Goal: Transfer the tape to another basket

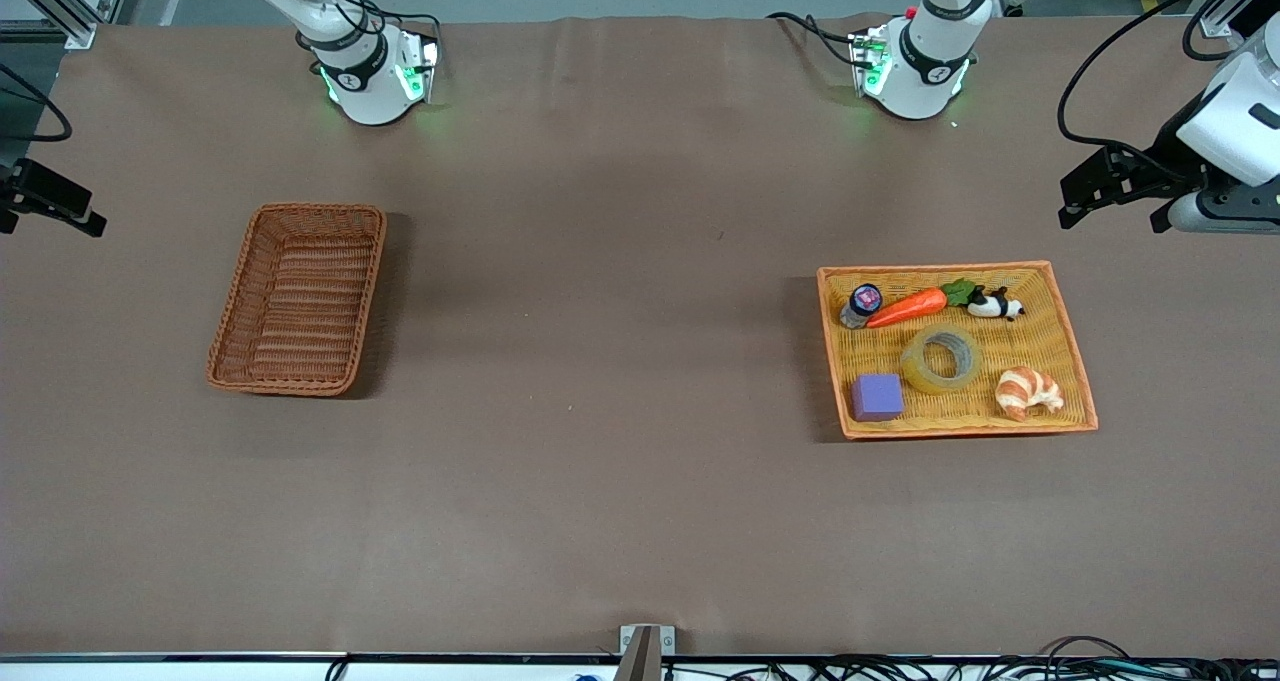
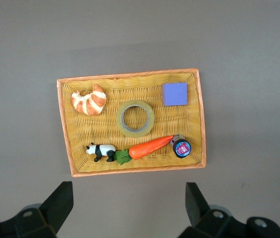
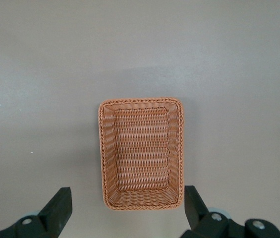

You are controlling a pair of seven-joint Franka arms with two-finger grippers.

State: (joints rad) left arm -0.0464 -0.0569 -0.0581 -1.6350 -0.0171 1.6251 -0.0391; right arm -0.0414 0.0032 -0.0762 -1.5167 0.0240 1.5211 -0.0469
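The tape (image 1: 915, 366), a yellowish translucent ring, lies flat in the middle of the light yellow tray basket (image 1: 960, 267) at the left arm's end of the table. It also shows in the left wrist view (image 2: 120, 119). The dark reddish-brown basket (image 1: 232, 301) stands empty at the right arm's end and shows in the right wrist view (image 3: 107, 148). My left gripper (image 1: 1115, 211) (image 2: 129, 191) is open and empty, high over the table beside the tray. My right gripper (image 1: 50, 206) (image 3: 128, 194) is open and empty, high over the table beside the dark basket.
In the tray with the tape lie a croissant (image 1: 1028, 391), a purple block (image 1: 877, 397), a carrot (image 1: 908, 306), a panda figure (image 1: 995, 305) and a small jar (image 1: 862, 303). The table between the two baskets is bare.
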